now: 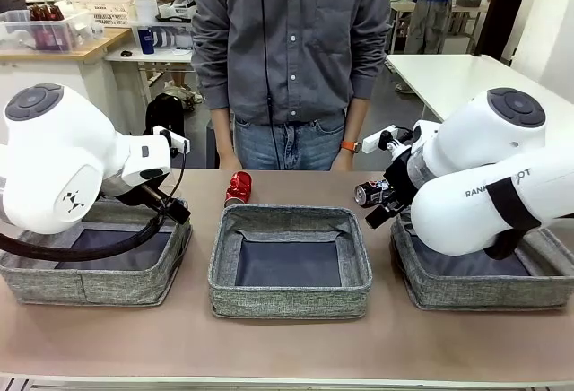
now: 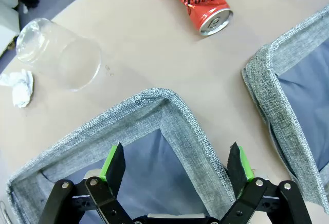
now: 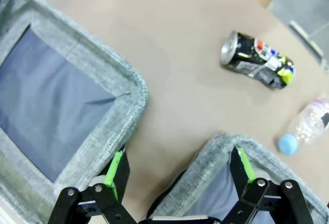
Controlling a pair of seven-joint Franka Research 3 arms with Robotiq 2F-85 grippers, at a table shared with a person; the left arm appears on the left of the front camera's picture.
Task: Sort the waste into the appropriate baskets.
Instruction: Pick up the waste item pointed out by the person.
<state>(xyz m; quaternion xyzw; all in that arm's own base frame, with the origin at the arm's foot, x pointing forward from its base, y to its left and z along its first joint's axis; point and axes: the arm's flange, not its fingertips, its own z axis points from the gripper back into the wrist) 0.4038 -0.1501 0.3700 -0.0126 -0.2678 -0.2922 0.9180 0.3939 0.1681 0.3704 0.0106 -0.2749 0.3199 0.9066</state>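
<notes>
Red can (image 1: 238,188) lies on its side behind middle basket (image 1: 290,303).

Three shallow grey woven-fabric bins stand in a row on the tan table (image 1: 179,342): left basket (image 1: 54,285), middle basket (image 1: 289,303), right basket (image 1: 475,294).
The crushed red drink can (image 1: 238,188) lies behind the middle basket's far left corner. The crushed dark printed can (image 1: 369,194) lies behind the gap between the middle and right baskets, with the clear plastic bottle (image 3: 311,121) near it, beyond the right basket. The clear plastic cup (image 2: 59,54) lies on its side beyond the left basket, and the crumpled white paper ball (image 2: 18,87) is just beside it.
</notes>
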